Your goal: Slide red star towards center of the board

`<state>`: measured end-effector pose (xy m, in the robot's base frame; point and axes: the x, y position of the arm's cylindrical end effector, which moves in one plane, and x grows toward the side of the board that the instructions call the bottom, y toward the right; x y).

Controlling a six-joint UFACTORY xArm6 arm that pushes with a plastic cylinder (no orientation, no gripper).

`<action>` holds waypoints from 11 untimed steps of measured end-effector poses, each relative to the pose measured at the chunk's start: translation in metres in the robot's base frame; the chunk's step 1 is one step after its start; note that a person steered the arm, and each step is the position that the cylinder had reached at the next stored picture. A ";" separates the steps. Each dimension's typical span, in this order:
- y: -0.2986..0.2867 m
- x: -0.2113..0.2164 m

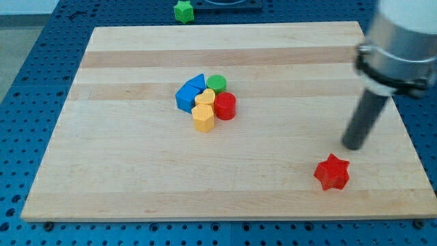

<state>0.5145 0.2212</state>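
Note:
The red star (332, 172) lies on the wooden board (123, 171) near the view's bottom right. My tip (353, 146) stands just above and to the right of the star, a small gap away, not touching it. The rod rises from the tip to the view's upper right.
A cluster sits left of the board's middle: two blue blocks (188, 95), a green cylinder (216, 83), a red cylinder (225, 106), and two yellow blocks (203, 113). A green star (183, 11) lies off the board at the view's top, on the blue perforated table.

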 end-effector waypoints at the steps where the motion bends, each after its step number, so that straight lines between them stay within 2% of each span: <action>1: 0.001 0.068; 2: -0.016 0.088; 3: -0.047 0.039; 4: -0.093 0.029; 5: -0.093 0.022; 6: -0.037 0.040; 7: -0.068 0.080; 8: -0.116 0.072; 9: -0.124 0.031; 10: -0.125 0.008; 11: -0.134 0.006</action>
